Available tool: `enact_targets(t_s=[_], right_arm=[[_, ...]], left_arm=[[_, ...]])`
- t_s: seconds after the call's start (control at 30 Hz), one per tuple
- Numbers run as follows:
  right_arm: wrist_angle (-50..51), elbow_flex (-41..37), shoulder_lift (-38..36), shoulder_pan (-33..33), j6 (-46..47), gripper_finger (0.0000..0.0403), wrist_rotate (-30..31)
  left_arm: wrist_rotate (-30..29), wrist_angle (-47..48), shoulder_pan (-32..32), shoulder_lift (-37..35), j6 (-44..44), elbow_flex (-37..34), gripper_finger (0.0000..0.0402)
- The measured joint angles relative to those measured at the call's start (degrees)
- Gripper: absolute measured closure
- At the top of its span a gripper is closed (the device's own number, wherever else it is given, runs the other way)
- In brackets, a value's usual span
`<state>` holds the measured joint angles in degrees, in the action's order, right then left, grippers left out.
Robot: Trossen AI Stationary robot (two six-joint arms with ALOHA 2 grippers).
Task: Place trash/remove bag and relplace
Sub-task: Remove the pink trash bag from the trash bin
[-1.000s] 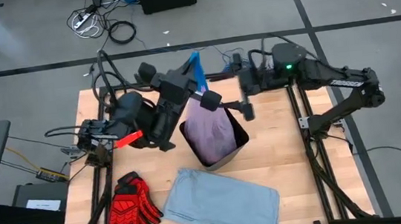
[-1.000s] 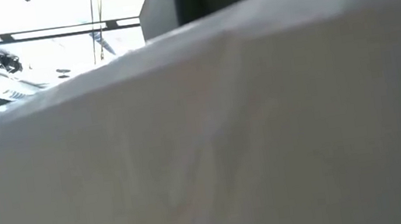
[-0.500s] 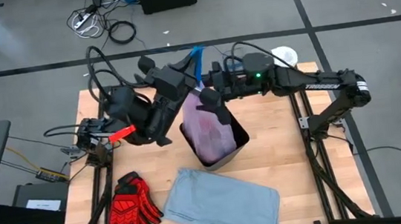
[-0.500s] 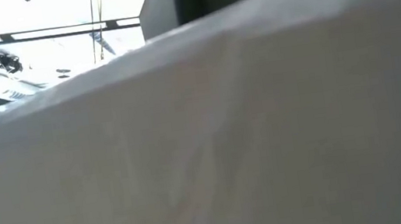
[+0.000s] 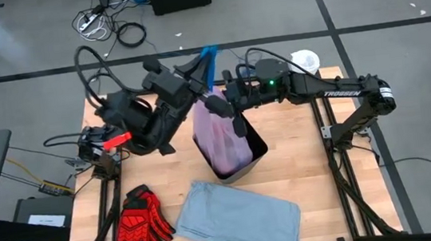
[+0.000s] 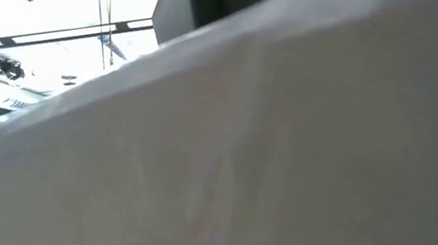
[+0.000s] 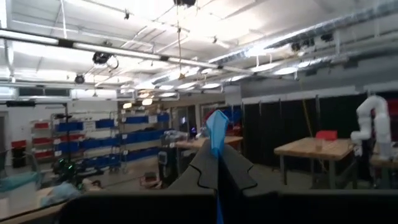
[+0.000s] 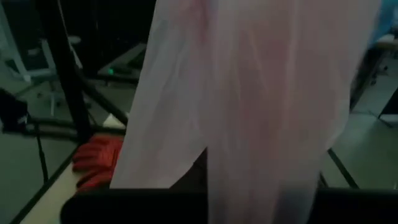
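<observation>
Pink-lavender bin liner: translucent, hanging partly lifted out of the black bin, which stands near the middle of the counter. Lower part of the liner sits inside the bin; upper part is drawn up and gathered toward its blue drawstring tie. Darker shapes show through the film, probably the trash, but no single item can be told apart.

Left hand: above the bin's far-left corner, fingers together and clamped on the blue drawstring tie. The left wrist view confirms this: the blue strip rises from between the closed fingers. Judged purpose: hold the liner by its tie so the weight hangs free and the mouth stays gathered while it clears the bin.

Right hand: reaching in from the right, against the liner's upper side just under the neck. Fingers are brought together; whether they pinch the film cannot be told from the pictures. The right wrist view is filled with pink film very close to the lens. Likely role: steady or take the bag below the tie.

Grey-blue replacement liner: folded flat on the near part of the counter, apart from the bin, staged for the refit. It blocks the low view. Red gloves lie left of it, not involved.

Step in hand, as judged: liner removal, not yet complete.
</observation>
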<state>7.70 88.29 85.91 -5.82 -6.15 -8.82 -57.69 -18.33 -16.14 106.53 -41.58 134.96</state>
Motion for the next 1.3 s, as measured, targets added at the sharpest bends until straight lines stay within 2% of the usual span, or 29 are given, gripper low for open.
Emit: enact_targets(t_s=[0.3, 0.5, 0.63, 0.83, 1.0, 1.13, 1.2, 1.3], right_arm=[[1.52, 0.02, -0.47, 0.18, 0.34, 0.0403, 1.36], [-2.12, -0.05, -4.63, 0.85, -1.49, 0.0403, 4.05], [-2.42, 2.28, -6.83, 0.60, -1.58, 0.0403, 4.63], [-2.54, 6.82, -7.23, -0.56, -1.78, 0.0403, 4.89], [-2.55, 11.08, -7.22, -1.99, -4.48, 0.0403, 6.93], [-2.29, 14.98, -7.22, -3.92, -6.62, 0.0403, 7.38], [-2.31, 16.87, -7.26, -4.87, -7.94, 0.0403, 7.91], [-2.32, 19.49, -7.26, -6.68, -9.36, 0.0403, 7.86]], left_arm=[[4.35, -0.92, 0.00, -1.28, -0.02, 0.00, 0.0401], [6.11, -1.37, -0.02, -1.33, -0.33, 0.03, 0.0391], [6.68, -0.38, -0.09, -1.49, -0.33, 0.11, 0.0355], [7.15, 2.36, -0.09, -1.45, -0.14, 0.09, 0.0271], [5.44, 2.79, -1.41, -1.43, -0.57, 0.09, 0.0215], [3.59, 2.87, -4.04, -1.41, -8.00, 0.09, 0.0193], [0.17, 2.98, -5.93, -1.36, -13.77, 0.09, 0.0188], [-8.46, 3.06, -8.15, -1.32, -19.29, -0.12, 0.0186]])
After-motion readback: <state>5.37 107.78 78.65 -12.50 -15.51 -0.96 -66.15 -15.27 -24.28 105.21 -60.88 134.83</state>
